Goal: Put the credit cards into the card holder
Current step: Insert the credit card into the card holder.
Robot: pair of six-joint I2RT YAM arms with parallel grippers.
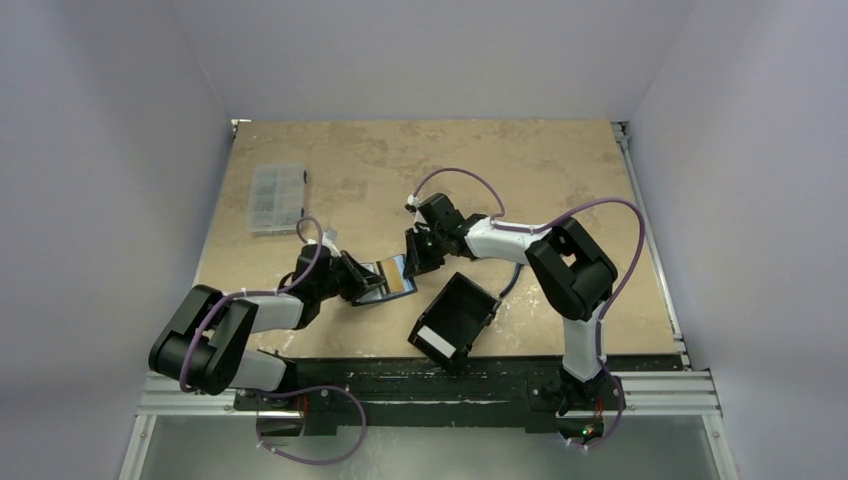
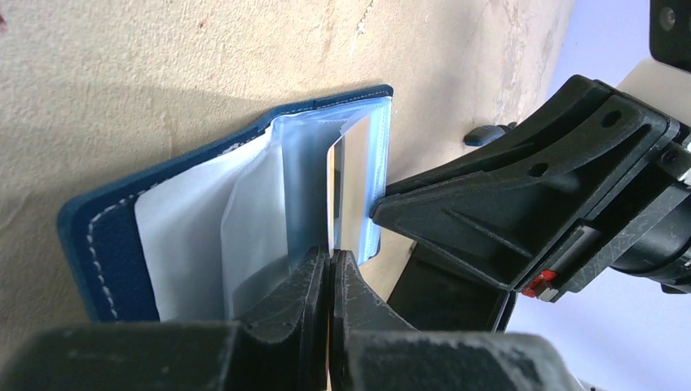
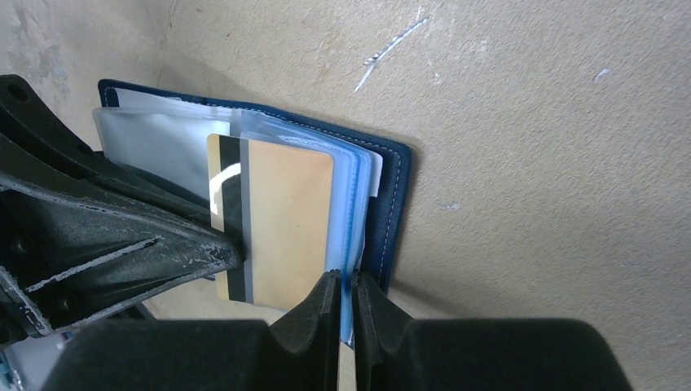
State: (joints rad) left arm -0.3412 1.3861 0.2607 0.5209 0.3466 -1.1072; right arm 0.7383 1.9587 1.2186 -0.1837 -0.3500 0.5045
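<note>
The navy-blue card holder (image 1: 383, 293) lies open between my two grippers, its clear sleeves fanned out. Its blue cover shows in the left wrist view (image 2: 114, 244) and in the right wrist view (image 3: 397, 204). My left gripper (image 2: 330, 257) is shut on a gold credit card (image 3: 289, 220) with a black stripe. The card is tilted with its face showing and lies partly among the sleeves. My right gripper (image 3: 346, 278) is shut on a bundle of the clear bluish sleeves at the holder's edge. In the top view the left gripper (image 1: 362, 281) and right gripper (image 1: 413, 255) face each other closely.
A black box-shaped tray (image 1: 455, 318) with a white label lies tilted just right of the holder, under the right arm. A clear plastic compartment box (image 1: 277, 197) sits at the far left. The right gripper's fingers (image 2: 456, 204) are close to the left gripper.
</note>
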